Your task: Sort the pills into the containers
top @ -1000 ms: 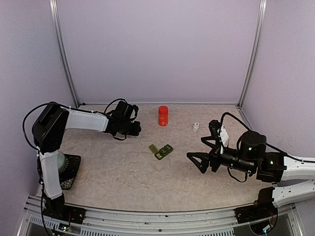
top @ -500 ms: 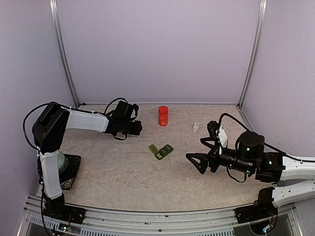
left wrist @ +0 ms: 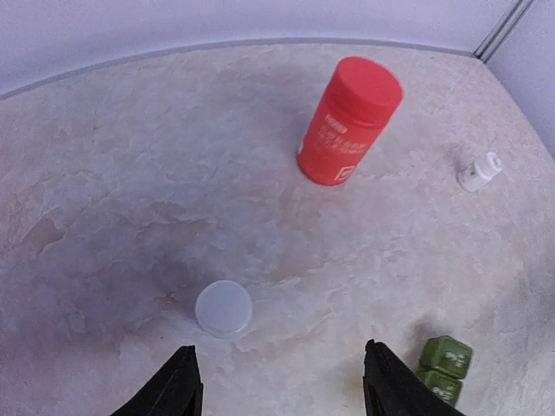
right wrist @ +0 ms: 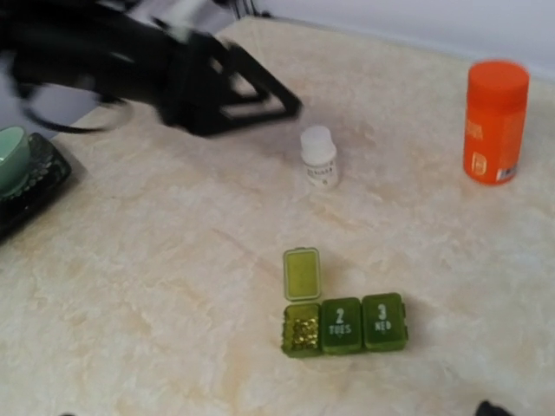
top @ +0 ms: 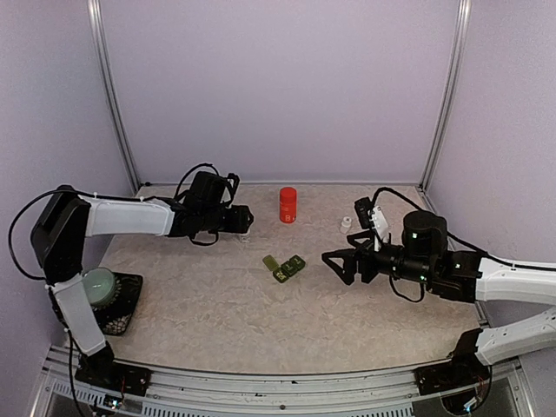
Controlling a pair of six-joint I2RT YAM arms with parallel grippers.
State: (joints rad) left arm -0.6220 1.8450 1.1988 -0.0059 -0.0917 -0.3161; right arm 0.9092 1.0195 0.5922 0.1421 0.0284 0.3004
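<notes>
Item 1: green pill organiser (right wrist: 343, 325), a strip of three joined compartments lying flat near the middle of the table (top: 217, 321). You can read "2 TUES" on the middle lid. The right-hand lid shows a "3" over a short word that looks like "WED". The left-hand lid is flipped back, and that compartment holds small yellowish pills (right wrist: 302, 334). The other two lids are down.

Item 2: red bottle (left wrist: 349, 121) with a red cap, upright toward the back of the table. It carries a block of white print, too fine for you to read.

Item 3: small white bottle (right wrist: 318, 156), upright, with a pale label whose print is illegible.

Item 4: small white item (top: 346, 223), right of the red bottle and too small to name.

Item 5: pale bowl (top: 98, 285) on a dark tray (top: 122, 304), beside the left arm's base.

Left gripper (left wrist: 279, 348): your wrist view shows its fingers (left wrist: 180, 386) standing apart with nothing between them. The white bottle's cap sits just ahead of the tips, and you can see bare table between it and them.

Right gripper (top: 337, 266): its jaws are spread wide and hold nothing. It hangs above the table to the right of the organiser — near it, not touching.
</notes>
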